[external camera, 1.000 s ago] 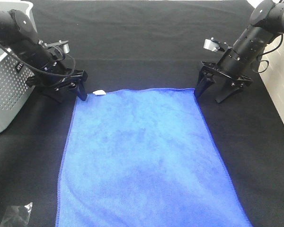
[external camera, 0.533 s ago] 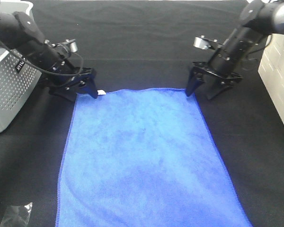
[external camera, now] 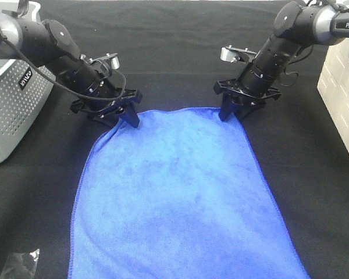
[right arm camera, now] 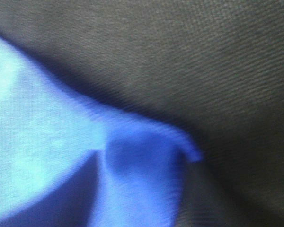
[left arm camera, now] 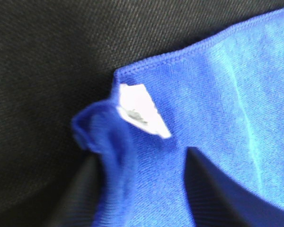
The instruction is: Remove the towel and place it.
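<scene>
Lying flat on the black woven cloth (external camera: pixel 174 58), the fuzzy towel (external camera: pixel 180 197) runs out of view at its near end. Bare cloth lies on both sides, and a perforated grey basket (external camera: pixel 11 110) stands far left. The left gripper (external camera: pixel 125 121) straddles the far corner with the tag (left arm camera: pixel 142 111), jaws apart around a bunched fold. The right gripper (external camera: pixel 233 114) sits over the other far corner; blur hides whether it clamps.
</scene>
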`<state>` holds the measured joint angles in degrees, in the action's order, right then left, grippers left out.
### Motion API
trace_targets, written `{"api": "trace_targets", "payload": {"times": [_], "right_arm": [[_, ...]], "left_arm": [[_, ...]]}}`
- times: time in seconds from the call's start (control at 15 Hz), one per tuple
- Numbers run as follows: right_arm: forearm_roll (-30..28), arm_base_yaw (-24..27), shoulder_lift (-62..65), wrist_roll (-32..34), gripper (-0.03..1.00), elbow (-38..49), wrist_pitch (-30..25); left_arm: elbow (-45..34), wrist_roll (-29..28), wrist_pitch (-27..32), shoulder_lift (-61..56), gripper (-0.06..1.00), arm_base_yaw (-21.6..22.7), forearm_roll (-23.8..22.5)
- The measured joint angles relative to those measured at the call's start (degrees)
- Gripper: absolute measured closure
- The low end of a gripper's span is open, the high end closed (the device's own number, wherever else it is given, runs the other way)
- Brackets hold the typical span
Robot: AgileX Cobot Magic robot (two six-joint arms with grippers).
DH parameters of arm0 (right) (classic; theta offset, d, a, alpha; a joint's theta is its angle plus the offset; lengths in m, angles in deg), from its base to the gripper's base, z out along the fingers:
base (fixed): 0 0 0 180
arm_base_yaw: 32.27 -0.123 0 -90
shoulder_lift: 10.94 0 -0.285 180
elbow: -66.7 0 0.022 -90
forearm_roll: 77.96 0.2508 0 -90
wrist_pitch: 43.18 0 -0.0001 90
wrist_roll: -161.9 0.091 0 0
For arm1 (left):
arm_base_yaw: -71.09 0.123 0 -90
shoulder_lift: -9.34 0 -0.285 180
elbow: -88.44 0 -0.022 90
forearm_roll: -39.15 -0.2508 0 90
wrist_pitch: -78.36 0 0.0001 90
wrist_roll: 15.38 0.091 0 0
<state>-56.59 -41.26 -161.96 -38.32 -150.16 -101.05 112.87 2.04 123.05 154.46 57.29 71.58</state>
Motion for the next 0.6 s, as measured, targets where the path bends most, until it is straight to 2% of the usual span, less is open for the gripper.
{"api": "trace_targets", "payload": {"times": [0.13, 0.27, 0.33, 0.6], "right_arm": [[-0.29, 0.0, -0.17, 0.0, 0.82, 0.0, 0.52], [-0.17, -0.11, -0.29, -0.29, 0.97, 0.0, 0.63], [-0.17, -0.11, -0.29, -0.57, 0.97, 0.0, 0.63], [-1.78, -0.29, 0.4, -0.97, 0.97, 0.17, 2.86]], "left_arm": [[0.0, 0.0, -0.06, 0.17, 0.66, 0.0, -1.6], [0.0, 0.4, -0.17, 0.34, 0.88, 0.0, -2.98], [0.0, 0.63, -0.23, 0.34, 0.91, 0.0, -3.44], [0.69, 0.86, -0.8, 0.17, 0.92, -0.34, -5.84]]}}
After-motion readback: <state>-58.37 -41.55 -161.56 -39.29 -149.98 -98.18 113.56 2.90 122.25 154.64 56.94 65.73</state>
